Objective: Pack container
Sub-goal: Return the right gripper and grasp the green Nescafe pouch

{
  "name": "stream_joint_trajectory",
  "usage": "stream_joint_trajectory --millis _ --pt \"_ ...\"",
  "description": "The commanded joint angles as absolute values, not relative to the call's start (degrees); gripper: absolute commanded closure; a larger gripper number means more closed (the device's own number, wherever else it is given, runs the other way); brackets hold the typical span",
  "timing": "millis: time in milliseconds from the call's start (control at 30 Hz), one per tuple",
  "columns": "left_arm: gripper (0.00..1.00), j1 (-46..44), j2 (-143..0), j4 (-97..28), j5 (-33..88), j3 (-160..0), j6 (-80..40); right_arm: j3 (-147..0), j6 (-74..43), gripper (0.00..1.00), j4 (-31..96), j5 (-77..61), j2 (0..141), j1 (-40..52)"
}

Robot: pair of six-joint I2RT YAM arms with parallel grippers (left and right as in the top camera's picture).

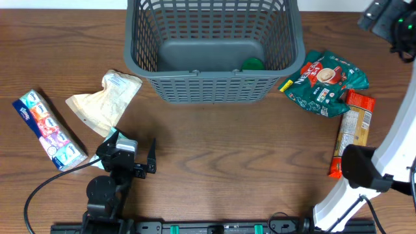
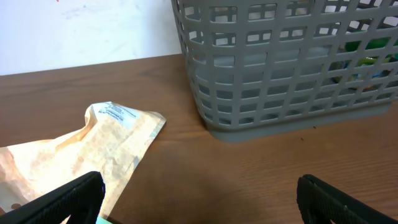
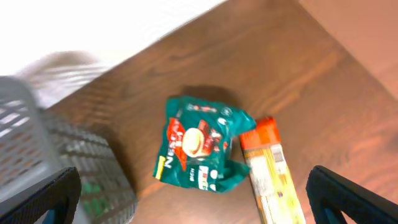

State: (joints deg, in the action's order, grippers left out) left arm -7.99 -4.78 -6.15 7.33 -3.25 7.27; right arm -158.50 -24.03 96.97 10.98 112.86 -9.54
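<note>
Overhead: the container (image 1: 214, 90) is sitting at the middle of the counter's (image 1: 234, 149) far edge, with a green item (image 1: 252, 64), possibly a cap, lying in its near right corner. A tan pouch (image 1: 104, 101) and a tissue pack (image 1: 49, 130) are lying toward the left edge. A green packet (image 1: 325, 83) and an orange packet (image 1: 353, 133) are lying toward the right edge, touching each other. The left gripper (image 1: 130, 146) is hovering by the near edge, just beside the pouch.

Left wrist: the left gripper (image 2: 202, 199) is standing wide open, holding nothing. The pouch (image 2: 93, 149) is lying ahead on its left and the container (image 2: 280, 74) beyond.

Right wrist: the right gripper (image 3: 196, 199) is hanging wide open and empty above the two packets, with the container (image 3: 56, 155) at the left.
</note>
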Motion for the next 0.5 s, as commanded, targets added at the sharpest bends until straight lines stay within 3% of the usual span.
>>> stream_joint_trajectory --millis 0,467 --pt "0.01 -8.19 -4.84 -7.42 7.99 -2.22 6.72 -152.27 -27.66 0.01 97.25 8.12 114.10 -11.97" --pt "0.01 -8.19 -4.84 -7.42 7.99 -2.22 6.70 -113.60 -27.55 0.01 78.24 5.96 118.15 -11.99"
